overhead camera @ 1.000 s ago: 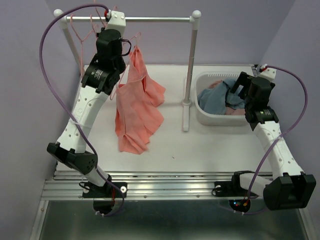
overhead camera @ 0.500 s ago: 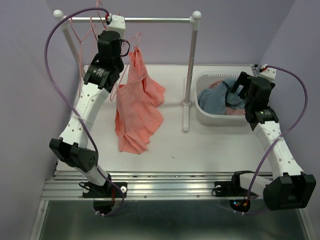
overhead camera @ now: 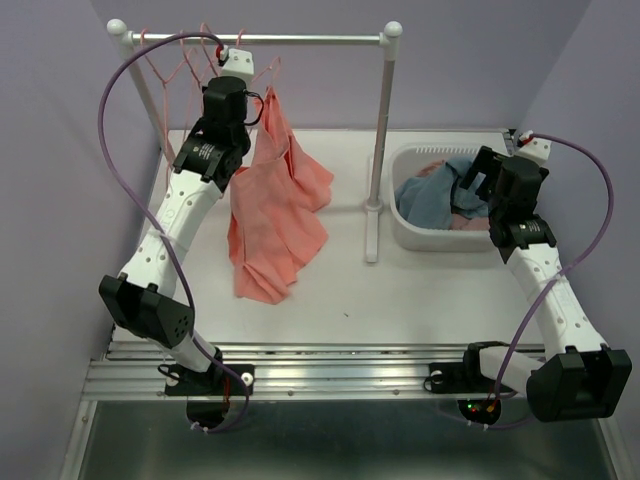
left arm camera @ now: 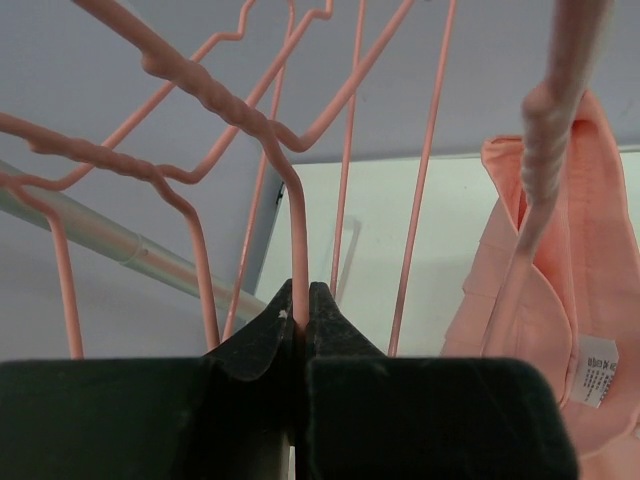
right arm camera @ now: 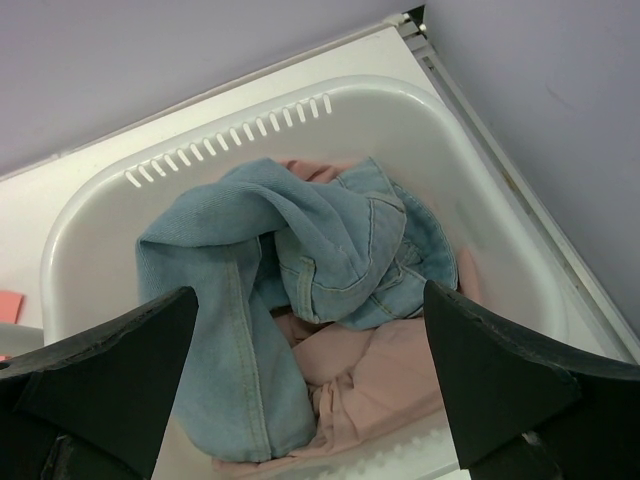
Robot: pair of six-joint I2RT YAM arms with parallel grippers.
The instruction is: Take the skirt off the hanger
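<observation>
Skirt (overhead camera: 275, 210), top view: soft, light cloth hanging under the rail (overhead camera: 310, 39), hem pooled on the table (overhead camera: 420, 290); best pinched near the waistband.
Left wrist view: left gripper (left arm camera: 301, 300) clamped onto a hanger (left arm camera: 297, 220) wire.
Right wrist view: right gripper (right arm camera: 310, 300) spread wide, empty, above a basket (right arm camera: 90, 210).

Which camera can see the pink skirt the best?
The top external view. It shows the whole pink skirt, hanging below the rail with its bottom on the table. The left wrist view shows only one edge with a white label, beside pink wire hangers. The right wrist view looks into the laundry basket instead.
</observation>
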